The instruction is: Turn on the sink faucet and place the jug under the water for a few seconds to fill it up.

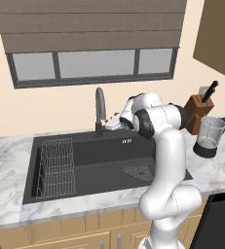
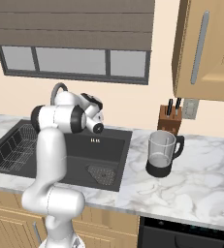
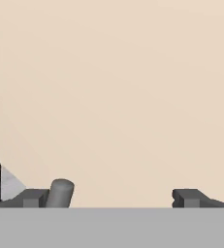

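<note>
While gripper (image 3: 111, 198) stood spread, empty, beside sink faucet (image 1: 100, 109) lever, knife block (image 1: 197, 113) stood behind jug (image 1: 209, 137), right of sink (image 1: 89, 154).

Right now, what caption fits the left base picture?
Robot's open gripper reaches the sink faucet; glass jug waits.

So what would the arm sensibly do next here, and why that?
Probably nudge the faucet's small grey lever sideways to start the water. The open end effector sits just right of the tall dark grey gooseneck faucet, with the lever beside one fingertip. No stream runs into the matte black sink, and the clear glass jug with the black base stands untouched on the counter.
</note>
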Tool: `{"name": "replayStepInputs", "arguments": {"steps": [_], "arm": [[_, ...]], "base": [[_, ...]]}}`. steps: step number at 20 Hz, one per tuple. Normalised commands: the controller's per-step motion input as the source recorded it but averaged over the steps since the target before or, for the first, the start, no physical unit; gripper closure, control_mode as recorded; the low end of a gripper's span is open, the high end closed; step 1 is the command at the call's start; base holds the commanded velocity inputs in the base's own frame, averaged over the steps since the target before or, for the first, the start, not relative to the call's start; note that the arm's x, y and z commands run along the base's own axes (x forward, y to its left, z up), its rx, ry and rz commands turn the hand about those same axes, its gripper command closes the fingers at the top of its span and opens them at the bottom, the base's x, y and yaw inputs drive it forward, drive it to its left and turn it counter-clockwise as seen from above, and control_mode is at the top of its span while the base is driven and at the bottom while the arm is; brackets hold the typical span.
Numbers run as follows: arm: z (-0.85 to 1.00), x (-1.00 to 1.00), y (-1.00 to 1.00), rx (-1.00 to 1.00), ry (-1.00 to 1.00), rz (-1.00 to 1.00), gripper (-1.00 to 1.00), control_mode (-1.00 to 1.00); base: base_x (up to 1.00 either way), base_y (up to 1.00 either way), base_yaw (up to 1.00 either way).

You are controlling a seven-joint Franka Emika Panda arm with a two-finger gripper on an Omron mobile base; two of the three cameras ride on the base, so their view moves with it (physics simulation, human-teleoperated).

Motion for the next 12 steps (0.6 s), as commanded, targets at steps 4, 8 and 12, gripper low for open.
{"name": "replayStepInputs", "arguments": {"steps": [4,8,12], "arm": [[-0.03,0.38,0.06,0.00,0.00,-0.04,-1.00,-1.00],[0.00,0.34,0.00,0.00,0.00,-0.07,-1.00,-1.00],[0.00,0.31,-0.04,0.00,0.00,-0.09,-1.00,-1.00]], "base": [[0.00,0.00,0.00],[0.00,0.00,0.00],[0.00,0.00,0.00]]}}
